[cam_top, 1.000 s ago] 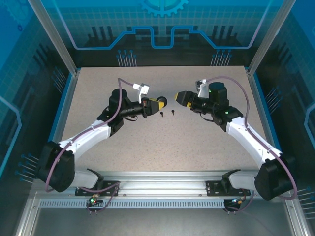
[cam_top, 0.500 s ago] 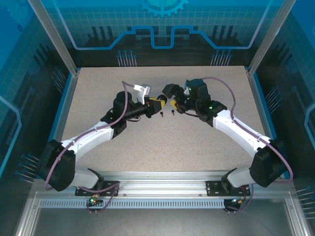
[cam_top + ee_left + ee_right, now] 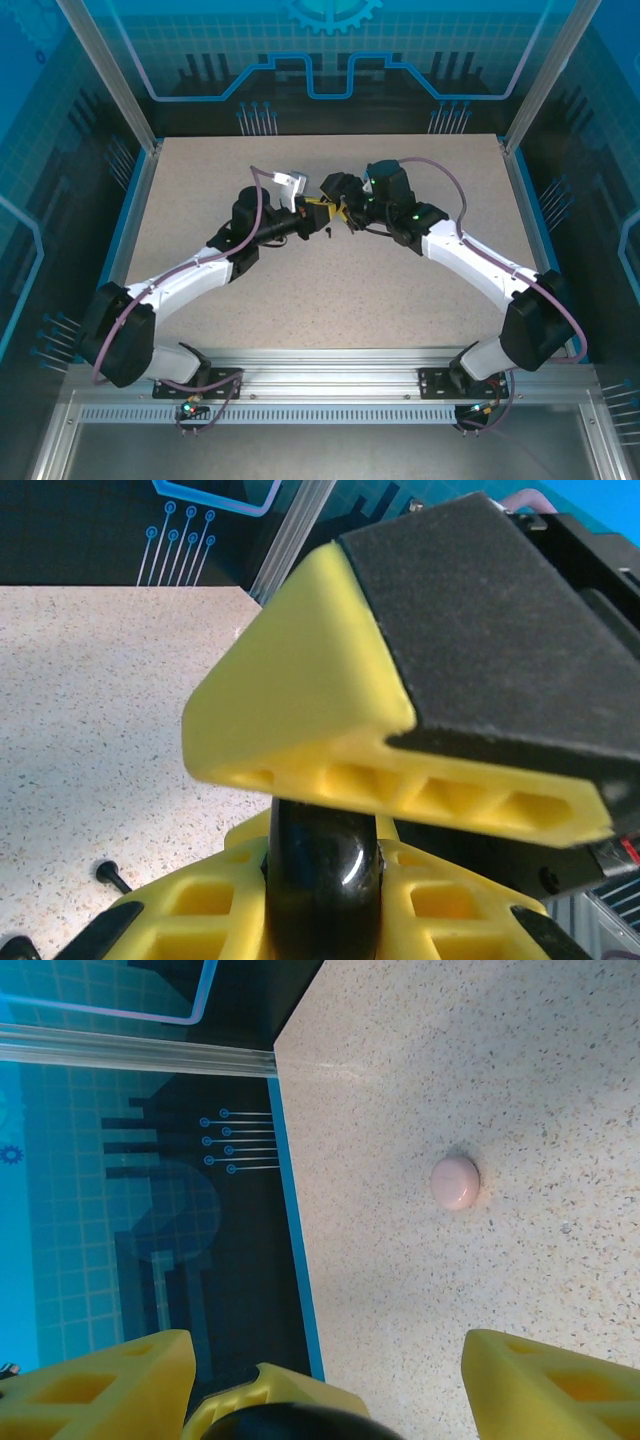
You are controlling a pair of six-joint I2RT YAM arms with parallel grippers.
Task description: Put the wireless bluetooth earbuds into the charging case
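Tabletop (image 3: 520, 1050): speckled beige, matte, fine-grained.

Left fingers (image 3: 190, 920): yellow plastic with open ribbed cells. They pinch the black case (image 3: 322, 880), which is glossy and rounded and sits upright between them.

Right fingers (image 3: 555, 1385): same yellow lattice build with a gritty black pad face, spread wide. In the left wrist view one hangs wedge-like just above the black case; I cannot tell whether it touches. In the right wrist view a dark curve sits low between the spread fingers.

Earbud (image 3: 112, 874): tiny, black, stemmed. It lies on the tabletop left of the left fingers, apart from them and outside the case.

Pink case (image 3: 455, 1182): smooth, domed, pebble-like. It rests on the tabletop well apart from the right fingers.
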